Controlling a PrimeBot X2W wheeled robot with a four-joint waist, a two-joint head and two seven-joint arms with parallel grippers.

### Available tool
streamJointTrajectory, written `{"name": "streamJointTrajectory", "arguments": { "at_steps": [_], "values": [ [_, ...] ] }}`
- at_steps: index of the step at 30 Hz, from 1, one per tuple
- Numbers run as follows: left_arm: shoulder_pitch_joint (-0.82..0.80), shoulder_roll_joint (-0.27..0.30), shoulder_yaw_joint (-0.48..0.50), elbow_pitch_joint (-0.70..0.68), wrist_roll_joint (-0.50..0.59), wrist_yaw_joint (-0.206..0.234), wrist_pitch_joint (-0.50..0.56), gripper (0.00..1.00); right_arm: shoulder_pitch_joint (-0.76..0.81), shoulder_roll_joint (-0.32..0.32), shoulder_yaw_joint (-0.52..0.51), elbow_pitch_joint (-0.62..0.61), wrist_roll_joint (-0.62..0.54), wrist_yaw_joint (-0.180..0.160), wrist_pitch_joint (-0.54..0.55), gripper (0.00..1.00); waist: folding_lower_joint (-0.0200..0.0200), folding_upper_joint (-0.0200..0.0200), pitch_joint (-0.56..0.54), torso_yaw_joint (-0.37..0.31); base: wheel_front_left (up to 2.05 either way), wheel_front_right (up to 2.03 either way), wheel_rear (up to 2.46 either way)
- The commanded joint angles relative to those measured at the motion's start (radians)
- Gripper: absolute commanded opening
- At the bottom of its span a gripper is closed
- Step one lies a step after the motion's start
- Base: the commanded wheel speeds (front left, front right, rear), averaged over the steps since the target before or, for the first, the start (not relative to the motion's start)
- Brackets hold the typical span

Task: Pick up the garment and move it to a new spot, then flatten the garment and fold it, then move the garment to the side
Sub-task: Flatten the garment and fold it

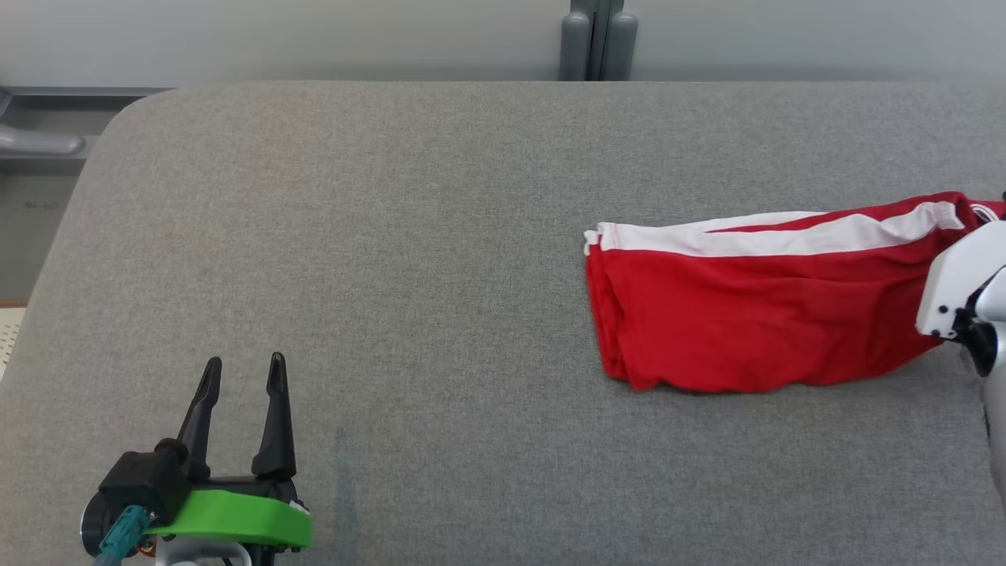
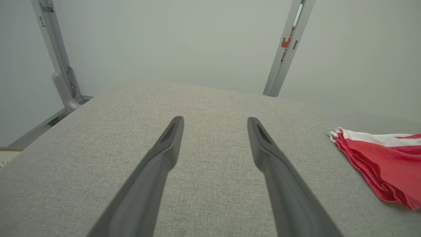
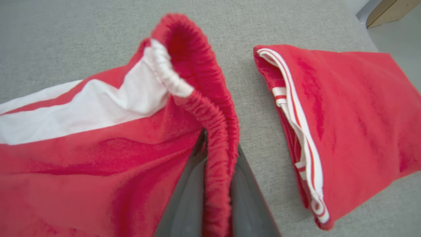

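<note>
The garment [image 1: 747, 314], red shorts with a white side stripe, lies folded on the right half of the grey padded table [image 1: 393, 236]; its left end shows in the left wrist view [image 2: 384, 164]. My right gripper [image 3: 219, 154] is shut on the garment's elastic waistband [image 3: 210, 108], which rises between the two dark fingers. In the head view the right arm's white wrist [image 1: 963, 275] covers the garment's right end. My left gripper [image 1: 244, 362] rests open at the lower left, far from the cloth, with nothing between its fingers [image 2: 164, 154].
A second folded red cloth [image 3: 345, 125] with red-and-white trim lies just beyond the waistband on the table. The table's rounded left corner [image 1: 118, 118] drops off to the floor. A grey post [image 1: 597, 39] stands behind the far edge.
</note>
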Motion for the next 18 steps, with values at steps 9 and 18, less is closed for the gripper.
{"name": "streamJointTrajectory", "arguments": {
  "at_steps": [9,18],
  "values": [
    [0.025,0.000,0.009,0.004,-0.007,-0.002,0.000,1.00,0.016,0.070,0.003,-0.158,-0.006,-0.002,0.136,0.00,0.0000,-0.0001,-0.034,-0.033,0.00,0.00,0.00],
    [0.014,-0.003,-0.003,-0.001,-0.009,-0.002,0.000,1.00,0.028,0.214,0.120,-0.242,0.132,-0.002,0.220,0.00,0.0000,-0.0001,-0.036,-0.023,0.00,0.00,0.00]
  ]
}}
